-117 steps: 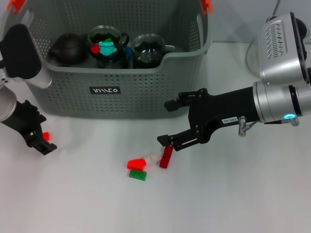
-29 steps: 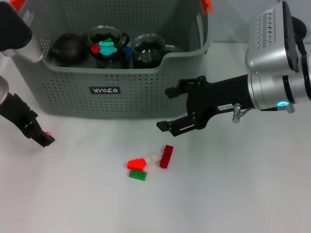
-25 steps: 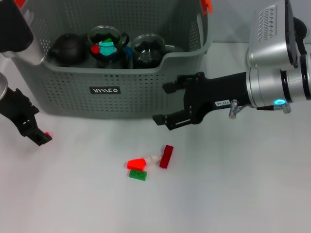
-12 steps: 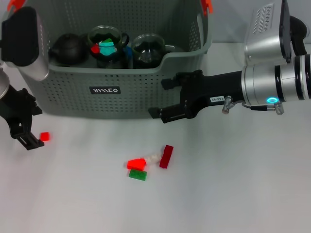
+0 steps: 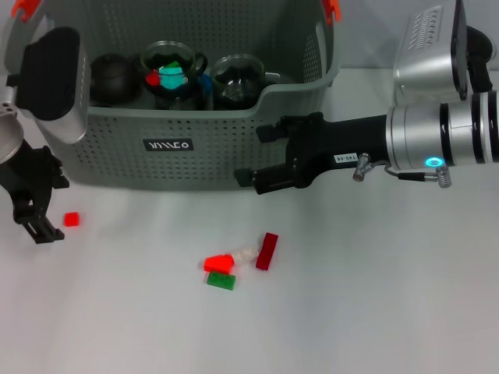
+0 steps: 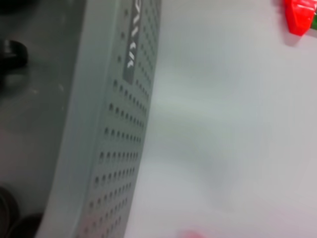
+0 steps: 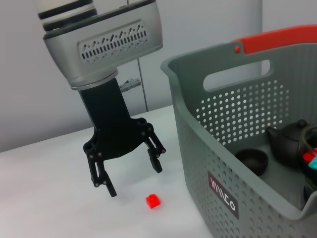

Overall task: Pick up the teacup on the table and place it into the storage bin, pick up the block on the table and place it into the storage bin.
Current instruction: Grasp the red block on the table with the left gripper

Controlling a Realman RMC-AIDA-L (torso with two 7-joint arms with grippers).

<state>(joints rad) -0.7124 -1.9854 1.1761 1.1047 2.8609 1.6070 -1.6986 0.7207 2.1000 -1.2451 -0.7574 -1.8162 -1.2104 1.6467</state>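
Note:
The storage bin [image 5: 195, 132] stands at the back of the table; the left wrist view shows its wall [image 6: 114, 124]. A small dark teacup [image 7: 251, 159] sits inside the bin [image 7: 233, 148] beside a black teapot [image 7: 292, 136]. A small red block [image 5: 71, 220] lies on the table in front of the bin's left end, and my left gripper [image 5: 51, 209] hangs open just left of it, not touching. The right wrist view shows that left gripper [image 7: 133, 179] open above the cube [image 7: 153, 201]. My right gripper [image 5: 253, 156] is open and empty in front of the bin's right half.
A red block [image 5: 219, 263], a green block [image 5: 221, 281], a dark red bar [image 5: 267, 251] and a pale piece [image 5: 247, 253] lie clustered in the middle. Glass teapots [image 5: 173, 74] with coloured blocks stand in the bin. The red block [image 6: 298, 15] shows in the left wrist view.
My left gripper has swung left off the small red block, which now lies in plain sight. My right gripper has risen from the dark red bar toward the bin's front.

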